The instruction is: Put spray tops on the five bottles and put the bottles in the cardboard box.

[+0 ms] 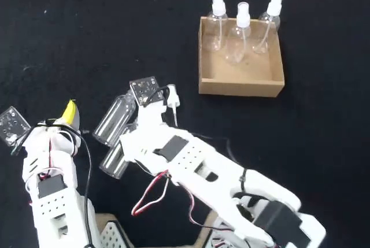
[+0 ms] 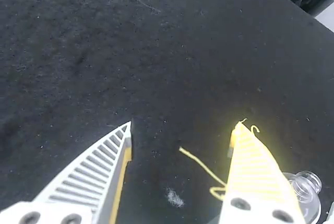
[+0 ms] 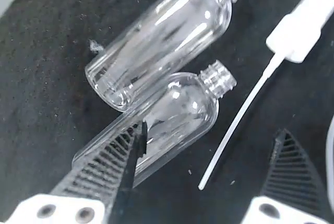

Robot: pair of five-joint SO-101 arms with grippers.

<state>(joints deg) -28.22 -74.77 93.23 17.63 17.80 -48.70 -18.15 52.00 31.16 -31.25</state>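
Observation:
Two clear uncapped bottles lie side by side on the black table, one (image 1: 115, 118) (image 3: 162, 31) farther out than the other (image 1: 113, 160) (image 3: 182, 112). A loose white spray top (image 1: 172, 99) (image 3: 305, 20) with its long tube lies beside their necks. My right gripper (image 1: 151, 108) (image 3: 211, 138) hangs open just above them, one finger over the nearer bottle and the tube between the fingers. My left gripper (image 1: 69, 112) (image 2: 182, 132) stands open over bare cloth, with one end of a bottle (image 2: 305, 185) showing beside its yellow finger. Three capped bottles (image 1: 240, 31) stand in the cardboard box (image 1: 241, 83).
The box sits at the back right, well apart from both arms. Black cloth (image 1: 87, 45) covers the whole table. A bit of white lint (image 2: 174, 198) lies under the left gripper, and a yellow thread (image 2: 201, 166) hangs from its yellow finger.

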